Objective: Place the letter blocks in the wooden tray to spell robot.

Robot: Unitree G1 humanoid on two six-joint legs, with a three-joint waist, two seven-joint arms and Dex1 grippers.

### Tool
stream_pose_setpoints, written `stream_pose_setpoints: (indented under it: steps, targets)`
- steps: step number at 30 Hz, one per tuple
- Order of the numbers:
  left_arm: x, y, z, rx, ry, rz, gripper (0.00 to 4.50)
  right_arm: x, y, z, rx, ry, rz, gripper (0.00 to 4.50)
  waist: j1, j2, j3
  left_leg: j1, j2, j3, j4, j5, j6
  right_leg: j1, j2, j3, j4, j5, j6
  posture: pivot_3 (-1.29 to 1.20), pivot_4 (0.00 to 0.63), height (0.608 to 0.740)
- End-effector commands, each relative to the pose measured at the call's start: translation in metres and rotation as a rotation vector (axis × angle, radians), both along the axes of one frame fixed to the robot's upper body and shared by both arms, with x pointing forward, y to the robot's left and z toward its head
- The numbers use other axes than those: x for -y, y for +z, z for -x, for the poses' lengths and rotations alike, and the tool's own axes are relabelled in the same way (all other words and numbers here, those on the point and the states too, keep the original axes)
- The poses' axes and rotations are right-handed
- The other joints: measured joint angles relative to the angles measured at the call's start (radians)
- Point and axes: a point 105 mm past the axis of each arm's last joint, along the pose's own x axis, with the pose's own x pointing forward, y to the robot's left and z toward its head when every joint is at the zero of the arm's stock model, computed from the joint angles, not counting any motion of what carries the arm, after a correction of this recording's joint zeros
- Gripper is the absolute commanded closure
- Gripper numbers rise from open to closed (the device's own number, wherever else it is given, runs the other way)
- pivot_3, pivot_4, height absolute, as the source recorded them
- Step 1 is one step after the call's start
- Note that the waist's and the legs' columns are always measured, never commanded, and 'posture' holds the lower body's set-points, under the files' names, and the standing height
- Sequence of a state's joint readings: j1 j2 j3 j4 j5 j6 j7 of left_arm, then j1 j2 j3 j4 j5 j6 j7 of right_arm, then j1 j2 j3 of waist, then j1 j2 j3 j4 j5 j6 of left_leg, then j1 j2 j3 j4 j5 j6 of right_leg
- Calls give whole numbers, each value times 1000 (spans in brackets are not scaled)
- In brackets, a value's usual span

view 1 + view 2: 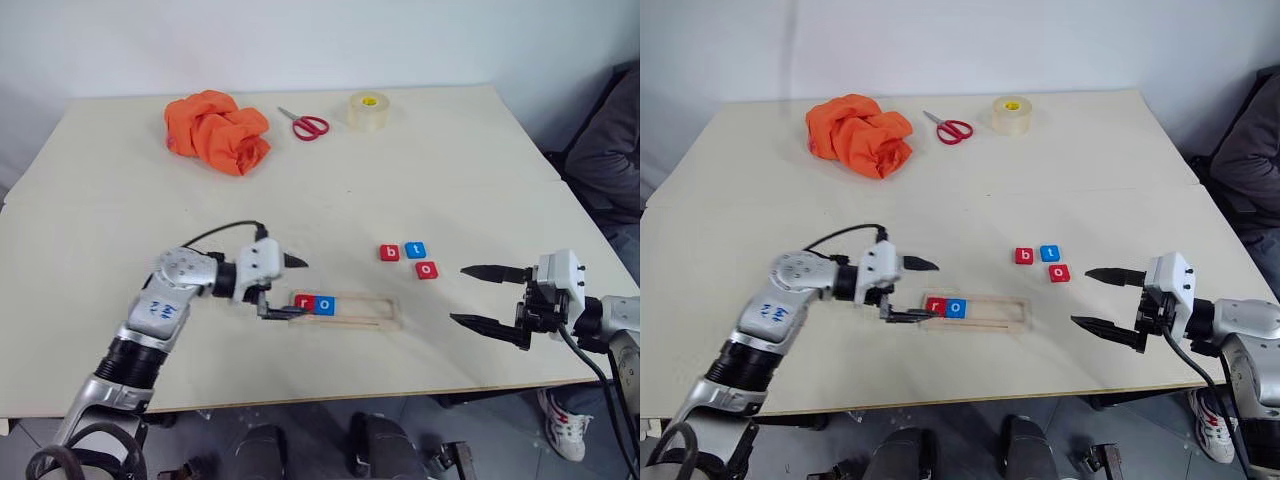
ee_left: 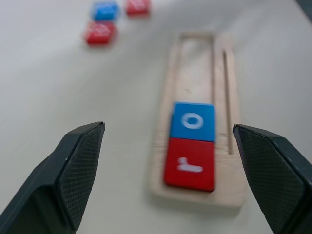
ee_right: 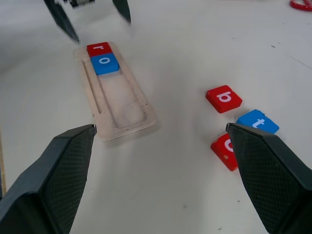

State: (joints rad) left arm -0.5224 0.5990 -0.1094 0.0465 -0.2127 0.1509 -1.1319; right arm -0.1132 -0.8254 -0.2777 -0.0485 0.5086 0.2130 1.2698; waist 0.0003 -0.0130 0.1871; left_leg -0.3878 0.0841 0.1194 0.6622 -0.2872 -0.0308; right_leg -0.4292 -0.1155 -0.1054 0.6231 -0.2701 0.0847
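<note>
Right gripper point(image 1: 488, 296), jaws spread and empty, is nearest the loose red o, which lies just ahead toward the tray point(image 1: 372, 309)

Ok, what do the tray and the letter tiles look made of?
The wooden tray: pale unfinished wood, judging by its matte, faintly grained floor. The letter tiles: probably plastic or painted wood, with smooth rounded edges, solid red or blue colour and white printed letters.

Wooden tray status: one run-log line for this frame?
wooden tray: red r, blue o seated at its left end | red b, blue t, red o loose on table | left gripper open by tray | right gripper open, empty
</note>
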Motion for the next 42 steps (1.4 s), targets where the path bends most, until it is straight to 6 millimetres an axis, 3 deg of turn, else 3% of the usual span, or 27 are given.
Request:
stream_pose_setpoints:
  steps: [1, 3, 6, 8, 13, 17, 28, 42]
  targets:
    - [-19, 36, 1, 110, 7, 234, 26, -3, 11, -4, 45, -41, -37, 0, 0, 0, 0, 0, 0, 0, 0, 0, 0, 0, 0, 0, 0, 0, 0, 0, 150, 740]
    - [-35, 39, 0, 131, 36, 314, 26, -7, 12, -7, 40, -89, -67, 0, 0, 0, 0, 0, 0, 0, 0, 0, 0, 0, 0, 0, 0, 0, 0, 0, 150, 740]
    - [-57, 16, 11, 82, 20, 309, 26, -16, 12, -15, 24, -222, -119, 0, -5, 0, 0, 1, 0, 0, 1, 0, 0, 0, 0, 0, 1, 0, 0, 0, 150, 740]
    - [-62, 5, 14, 58, 21, 314, 26, -23, 17, -16, 39, -253, -165, 0, -3, 0, 0, 1, 1, 1, 0, -1, -1, 0, 0, 0, 1, 0, 0, 0, 150, 740]
    - [-69, -22, 31, 17, -62, 314, 26, -38, 5, -18, 16, -420, -102, 0, 6, 0, -1, -1, 0, 0, 1, -2, 0, 0, 0, 0, 0, 0, -1, 0, 150, 740]
    - [-68, -27, 35, -7, -103, 343, 26, -49, -4, -14, 9, -503, -80, 0, 10, -1, -1, -2, 0, -1, 1, -3, 1, -1, 0, -1, -1, 0, -1, 0, 150, 740]
    - [-71, -25, 28, -18, -121, 335, 26, -41, -11, -4, -22, -729, -86, 0, -2, -2, -2, -2, 0, -1, 1, -4, 2, 0, 0, -1, -1, 0, -1, 0, 150, 740]
    - [-68, -22, 30, -37, -139, 347, 26, -40, -16, 3, -56, -713, -99, 0, -3, -2, -2, -2, 0, -1, 0, -4, 3, -1, 0, -1, -2, 0, -1, 0, 150, 740]
